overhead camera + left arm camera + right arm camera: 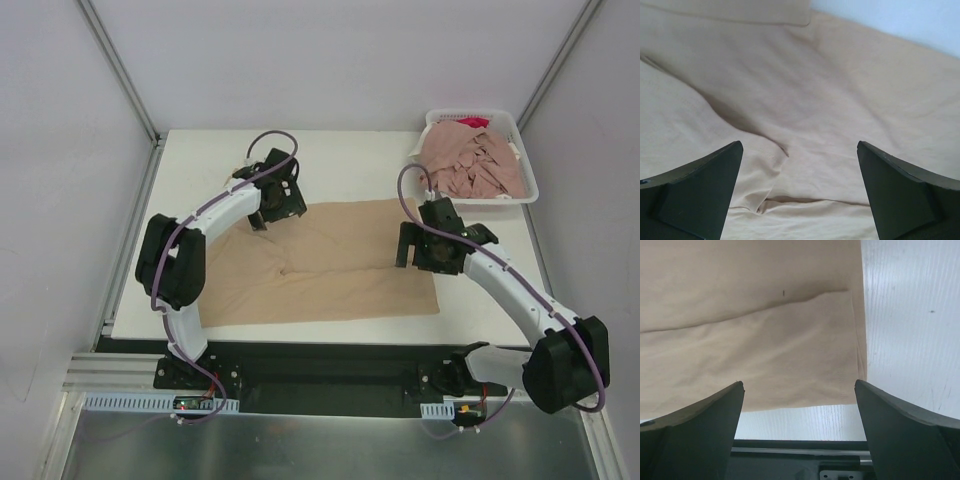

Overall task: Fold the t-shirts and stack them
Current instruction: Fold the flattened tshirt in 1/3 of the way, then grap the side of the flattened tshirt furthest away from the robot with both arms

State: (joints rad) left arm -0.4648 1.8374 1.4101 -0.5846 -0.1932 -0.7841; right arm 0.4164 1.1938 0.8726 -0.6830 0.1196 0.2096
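Note:
A tan-beige t-shirt (330, 265) lies spread flat across the white table, with a few creases near its middle. In the left wrist view this tan shirt (805, 90) fills the picture, and a folded ridge runs between the fingers. My left gripper (272, 210) hovers over the shirt's far left corner, open (800, 145), with nothing in it. My right gripper (420, 255) stands open (800, 385) over the shirt's right side; the shirt's near right corner (840, 365) lies just beyond its fingertips. More t-shirts, dusty pink (475, 165), are heaped in the basket.
The white lattice basket (470, 114) stands at the table's far right corner. Bare white table (340, 170) shows beyond the shirt and to its right (910, 330). The table's near edge and a black rail (795, 447) show at the bottom of the right wrist view.

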